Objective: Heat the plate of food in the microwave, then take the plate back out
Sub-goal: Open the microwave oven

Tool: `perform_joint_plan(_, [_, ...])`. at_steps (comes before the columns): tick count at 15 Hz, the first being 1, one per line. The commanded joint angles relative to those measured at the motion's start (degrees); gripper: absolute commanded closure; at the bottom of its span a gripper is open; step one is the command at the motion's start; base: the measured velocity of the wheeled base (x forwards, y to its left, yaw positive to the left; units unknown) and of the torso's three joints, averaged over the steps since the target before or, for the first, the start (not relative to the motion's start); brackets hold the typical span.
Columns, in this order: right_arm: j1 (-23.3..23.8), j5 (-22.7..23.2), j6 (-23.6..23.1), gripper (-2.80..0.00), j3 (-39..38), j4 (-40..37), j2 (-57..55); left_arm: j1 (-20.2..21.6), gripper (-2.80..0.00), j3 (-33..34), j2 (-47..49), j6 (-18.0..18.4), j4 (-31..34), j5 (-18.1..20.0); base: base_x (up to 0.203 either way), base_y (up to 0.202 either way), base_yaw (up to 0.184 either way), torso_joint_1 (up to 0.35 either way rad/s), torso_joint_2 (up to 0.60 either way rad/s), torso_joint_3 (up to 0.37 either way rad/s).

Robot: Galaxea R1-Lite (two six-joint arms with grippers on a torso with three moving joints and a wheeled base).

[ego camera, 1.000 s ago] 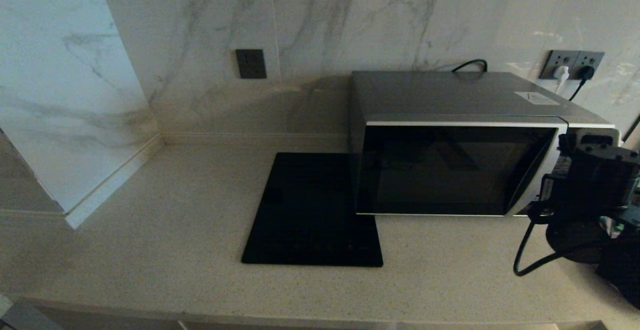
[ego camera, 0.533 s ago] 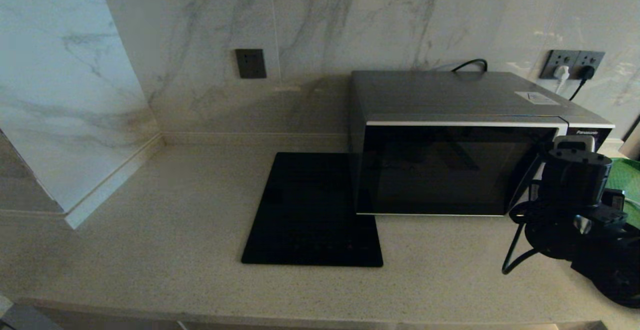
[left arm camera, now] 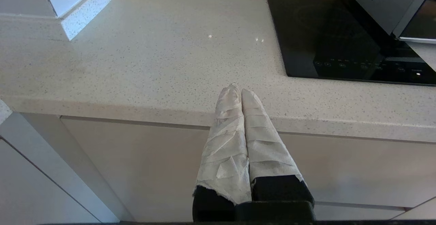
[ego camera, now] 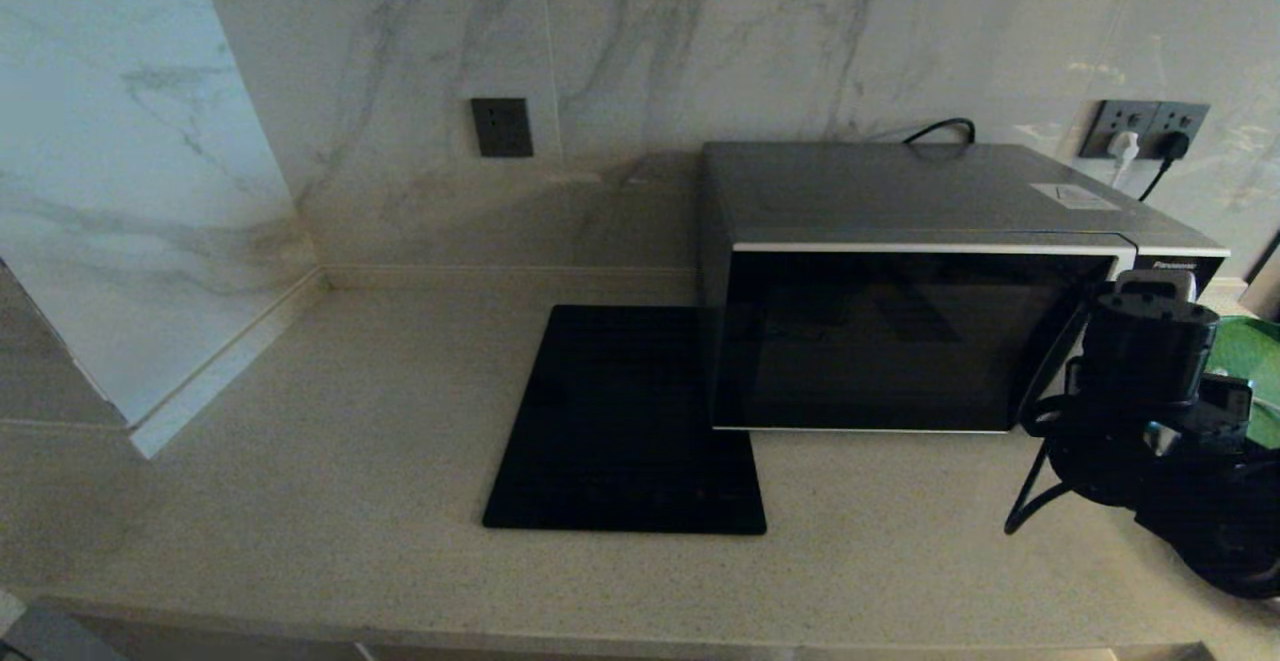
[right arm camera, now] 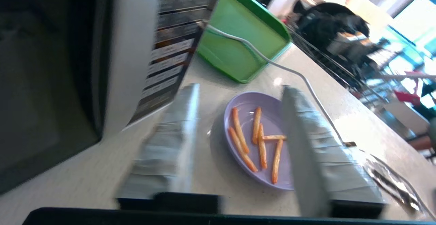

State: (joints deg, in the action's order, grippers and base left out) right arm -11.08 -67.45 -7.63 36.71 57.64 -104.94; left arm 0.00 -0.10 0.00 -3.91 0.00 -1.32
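Note:
The silver-grey microwave [ego camera: 900, 341] stands on the counter with its dark glass door closed. In the right wrist view its door [right arm camera: 51, 65] and button panel [right arm camera: 170, 48] fill one side. The plate of food [right arm camera: 252, 116], lilac with several orange fries, lies on the counter just past the panel. My right gripper [right arm camera: 241, 88] hovers over the plate, open, with nothing between its fingers [right arm camera: 177, 133]. In the head view the right arm [ego camera: 1150, 391] hides the plate. My left gripper [left arm camera: 238, 90] is shut and empty, parked low at the counter's front edge.
A flat black induction hob lies left of the microwave. A green tray [right arm camera: 238, 37] sits behind the plate, and a white cable [right arm camera: 289, 70] runs across the counter beside it. Wall sockets [ego camera: 1150, 131] are behind the microwave. A marble wall corner [ego camera: 150, 421] juts out at the left.
The right arm has shifted left and lower at the microwave's right end, uncovering the green tray behind it. The microwave and hob have not moved.

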Motion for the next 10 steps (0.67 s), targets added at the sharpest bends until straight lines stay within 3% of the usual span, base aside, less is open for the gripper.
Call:
perform_joint_plan(1, [0.5,-1.1,0.2,-2.80,1.0,0.4,-1.4,0.0,0.00,0.0,0.0,0.0,0.0,0.0,0.000,0.000,0.000,0.000,0.00,0.000])
perform_joint_plan(6, [0.3,-0.6,3.9,-2.80,2.0,0.4,-5.4,0.0,0.00,0.0,0.0,0.0,0.0,0.0,0.000,0.000,0.000,0.000,0.00,0.000])
perform_joint_plan(10, [-3.4,5.0,8.6,-2.80,2.1,0.3,-6.4,0.0,0.00,0.0,0.0,0.0,0.0,0.0,0.000,0.000,0.000,0.000,0.00,0.000])
